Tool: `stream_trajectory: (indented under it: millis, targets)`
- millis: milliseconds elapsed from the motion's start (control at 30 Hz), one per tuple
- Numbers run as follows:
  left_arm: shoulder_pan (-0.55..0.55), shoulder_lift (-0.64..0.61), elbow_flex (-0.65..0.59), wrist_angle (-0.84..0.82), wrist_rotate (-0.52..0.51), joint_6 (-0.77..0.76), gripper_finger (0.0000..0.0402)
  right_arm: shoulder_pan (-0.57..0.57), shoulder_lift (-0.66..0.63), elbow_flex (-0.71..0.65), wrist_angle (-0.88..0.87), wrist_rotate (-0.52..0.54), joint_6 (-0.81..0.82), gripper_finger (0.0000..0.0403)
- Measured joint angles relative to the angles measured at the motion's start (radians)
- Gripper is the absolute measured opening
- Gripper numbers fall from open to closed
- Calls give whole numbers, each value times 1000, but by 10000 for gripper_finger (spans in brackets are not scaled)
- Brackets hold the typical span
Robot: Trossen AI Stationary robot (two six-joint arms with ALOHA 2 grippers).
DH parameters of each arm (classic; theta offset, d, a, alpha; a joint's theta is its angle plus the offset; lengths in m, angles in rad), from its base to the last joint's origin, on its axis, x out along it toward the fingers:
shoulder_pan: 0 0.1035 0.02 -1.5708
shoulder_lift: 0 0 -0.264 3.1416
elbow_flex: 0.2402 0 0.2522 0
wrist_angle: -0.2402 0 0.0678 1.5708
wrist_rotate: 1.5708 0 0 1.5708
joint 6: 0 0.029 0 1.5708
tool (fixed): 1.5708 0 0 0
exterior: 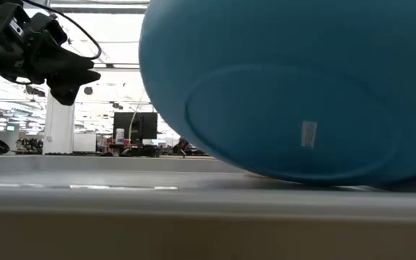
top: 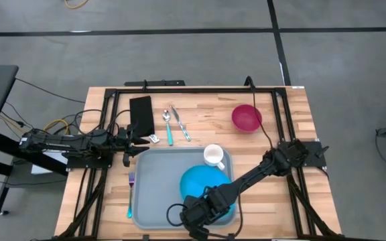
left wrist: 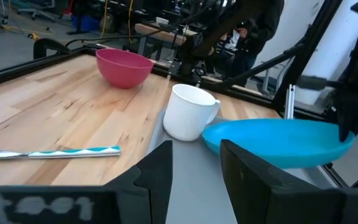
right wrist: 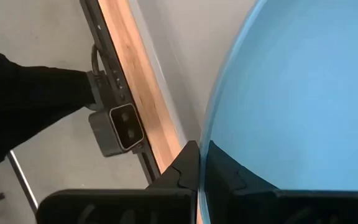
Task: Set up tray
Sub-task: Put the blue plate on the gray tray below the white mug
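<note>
In the low view the round blue plastic plate [exterior: 287,94] filled most of the picture, its top and right side cut off by the edges, and it hid the table behind it. In the high view the right gripper [top: 194,215] covered the plate's near rim. The large light grey-blue rectangular plastic tray [top: 154,181] was partly covered by plate and arm.

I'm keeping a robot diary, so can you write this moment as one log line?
right tool: shut on blue plate rim | plate: over tray | left tool: open at tray's edge | white mug: on tray
</note>
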Motion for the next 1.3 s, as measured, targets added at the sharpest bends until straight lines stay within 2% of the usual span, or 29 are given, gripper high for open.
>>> stream_trajectory:
  millis: [300, 567, 933, 1300]
  targets:
    - [0, 0, 0, 2, 0, -40, 122, -32, 80, 0, 75, 26, 13, 0]
    - [0, -1, 0, 3, 0, -62, 122, -48, 156, 0, 127, -5, 47, 2]
    - [0, 0, 0, 2, 0, -67, 122, -49, 159, 0, 149, -21, 58, 49]
    - [0, 0, 0, 3, 0, -69, 122, -29, 159, 0, 155, -36, 54, 54]
